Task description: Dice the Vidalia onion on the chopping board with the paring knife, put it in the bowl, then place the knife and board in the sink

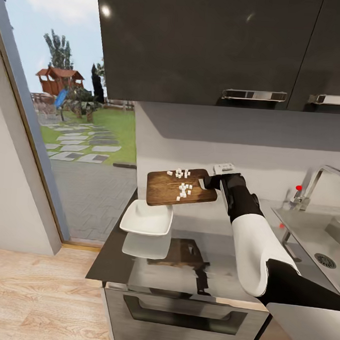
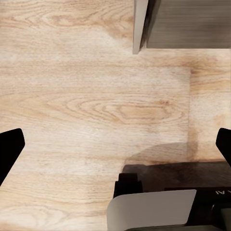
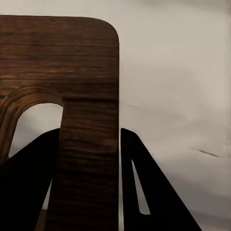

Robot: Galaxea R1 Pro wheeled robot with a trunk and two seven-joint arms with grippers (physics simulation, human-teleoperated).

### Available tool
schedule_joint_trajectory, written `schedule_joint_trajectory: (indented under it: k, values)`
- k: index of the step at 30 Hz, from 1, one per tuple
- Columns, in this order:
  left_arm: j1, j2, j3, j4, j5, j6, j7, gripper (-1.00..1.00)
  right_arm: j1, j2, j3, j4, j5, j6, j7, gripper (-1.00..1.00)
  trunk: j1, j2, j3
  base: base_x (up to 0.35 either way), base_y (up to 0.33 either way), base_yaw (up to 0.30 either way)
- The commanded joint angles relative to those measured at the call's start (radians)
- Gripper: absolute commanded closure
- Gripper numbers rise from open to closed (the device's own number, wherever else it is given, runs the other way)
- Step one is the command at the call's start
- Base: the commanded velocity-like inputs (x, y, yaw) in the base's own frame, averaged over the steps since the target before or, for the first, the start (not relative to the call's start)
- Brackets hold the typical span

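Right gripper clamped on chopping board handle; board raised, diced onion aboard, bowl directly beneath left near corner.

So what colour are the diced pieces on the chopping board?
White, best seen in the head view: diced pieces on the brown chopping board.

The right gripper holds the chopping board by its edge, lifted above the table and roughly level near the white bowl. Small white diced onion pieces lie scattered on the board. The sink with its chrome faucet sits well to the right.
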State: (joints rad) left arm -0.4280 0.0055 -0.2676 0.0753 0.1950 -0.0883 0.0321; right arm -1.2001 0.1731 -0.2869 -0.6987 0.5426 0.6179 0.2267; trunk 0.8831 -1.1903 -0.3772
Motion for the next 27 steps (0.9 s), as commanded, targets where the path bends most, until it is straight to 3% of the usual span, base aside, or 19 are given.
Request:
schedule_joint_trajectory:
  k: [1, 20, 27]
  values:
    - [-0.002, 0.000, -0.009, 0.004, 0.009, -0.007, 0.000, -1.00, -0.001, 0.001, -0.006, -0.001, 0.010, 0.002, 0.009, 1.00, 0.000, -0.001, -0.001, 0.000, 0.000, 0.000]
    - [-0.002, 0.001, -0.009, 0.004, 0.009, -0.007, -0.001, -1.00, -0.001, 0.001, -0.006, -0.001, 0.010, 0.002, 0.009, 1.00, 0.000, -0.001, -0.001, 0.000, 0.001, 0.000]
    - [-0.002, 0.002, -0.009, 0.004, 0.009, -0.007, -0.001, -1.00, -0.001, 0.001, -0.006, -0.001, 0.010, 0.002, 0.009, 1.00, 0.000, -0.001, -0.001, -0.051, 0.144, 0.000]
